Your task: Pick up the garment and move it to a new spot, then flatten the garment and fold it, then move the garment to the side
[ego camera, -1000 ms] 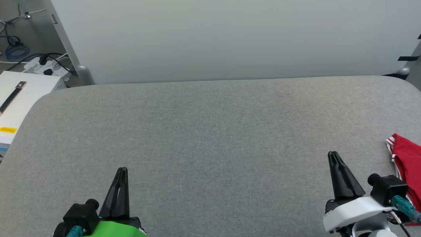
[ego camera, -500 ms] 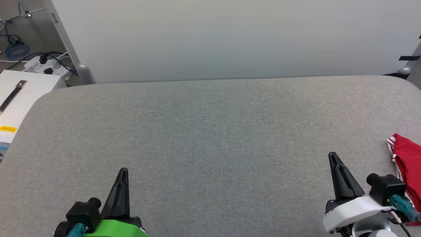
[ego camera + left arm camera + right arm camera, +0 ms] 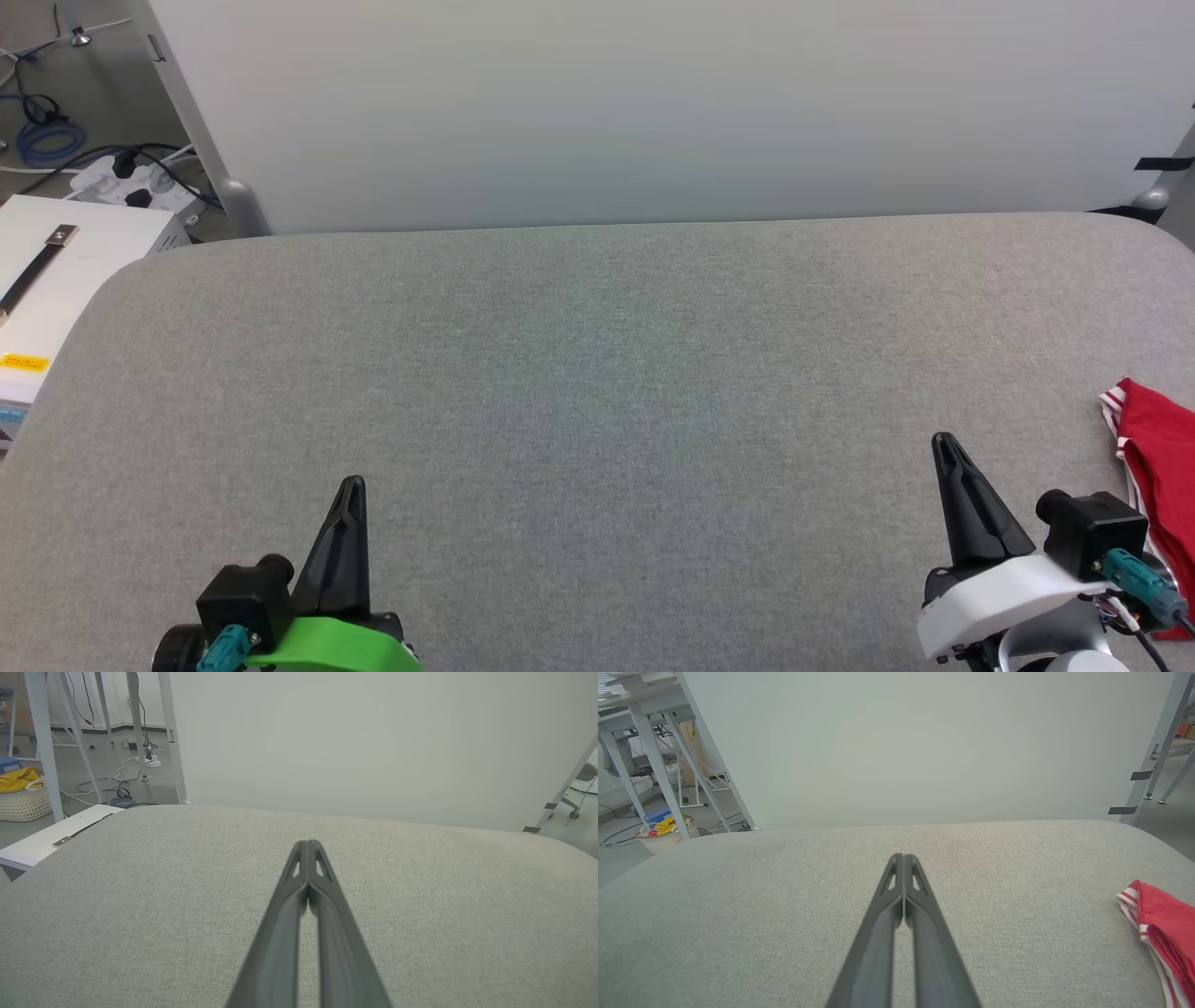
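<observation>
Garment (image 3: 1156, 453) at the right edge of the head view, cut off by the frame, near the right gripper (image 3: 945, 441); whether folded, not clear. Left gripper (image 3: 352, 484) at lower left. Both with fingers pressed together, holding nothing. Fits either a shirt due for pickup or one already set aside. Wide bare table (image 3: 597, 373) mid-frame, with rounded far corners and a wall (image 3: 653, 112) behind.

Robot lab / test room, by the look of it: grey fabric-topped bench (image 3: 597, 373) w/ plain white partition (image 3: 653, 112) behind, power strip (image 3: 121, 182) & loose cables (image 3: 42, 145) on bare floor, metal frame legs (image 3: 44, 742), basket (image 3: 23, 805) w/ yellow cloth (image 3: 16, 778).
</observation>
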Available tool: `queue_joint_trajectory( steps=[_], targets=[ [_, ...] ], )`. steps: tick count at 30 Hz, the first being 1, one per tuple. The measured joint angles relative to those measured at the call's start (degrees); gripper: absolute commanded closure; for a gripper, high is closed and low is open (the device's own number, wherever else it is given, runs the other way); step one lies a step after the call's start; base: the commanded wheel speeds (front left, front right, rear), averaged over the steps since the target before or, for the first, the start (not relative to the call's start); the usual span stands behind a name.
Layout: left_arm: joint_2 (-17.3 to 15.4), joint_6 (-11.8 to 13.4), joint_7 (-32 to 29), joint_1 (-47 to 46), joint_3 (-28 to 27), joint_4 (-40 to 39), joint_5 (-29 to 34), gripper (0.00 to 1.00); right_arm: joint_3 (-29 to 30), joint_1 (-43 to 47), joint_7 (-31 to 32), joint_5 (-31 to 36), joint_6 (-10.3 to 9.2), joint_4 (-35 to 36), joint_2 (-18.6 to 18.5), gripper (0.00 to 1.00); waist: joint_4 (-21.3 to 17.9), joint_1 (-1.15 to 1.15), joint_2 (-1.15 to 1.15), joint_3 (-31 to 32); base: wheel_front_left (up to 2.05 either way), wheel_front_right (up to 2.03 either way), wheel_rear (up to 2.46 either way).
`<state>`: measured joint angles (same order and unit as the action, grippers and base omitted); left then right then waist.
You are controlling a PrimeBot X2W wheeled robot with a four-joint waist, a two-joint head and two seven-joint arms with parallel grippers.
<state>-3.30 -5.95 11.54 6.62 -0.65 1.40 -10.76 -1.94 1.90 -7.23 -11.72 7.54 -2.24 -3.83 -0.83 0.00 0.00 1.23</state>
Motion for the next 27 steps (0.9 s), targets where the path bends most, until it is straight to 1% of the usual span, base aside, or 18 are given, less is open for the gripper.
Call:
queue_joint_trajectory(
  steps=[27],
  targets=[
    [0.0,1.6,-3.1,-1.6,0.2,-0.2,2.8,1.0,0.5,0.0,1.9,3.3,0.0,0.6,0.2,1.0,0.2,0.0,0.0,-0.3,0.0,0.0,0.0]
  ],
)
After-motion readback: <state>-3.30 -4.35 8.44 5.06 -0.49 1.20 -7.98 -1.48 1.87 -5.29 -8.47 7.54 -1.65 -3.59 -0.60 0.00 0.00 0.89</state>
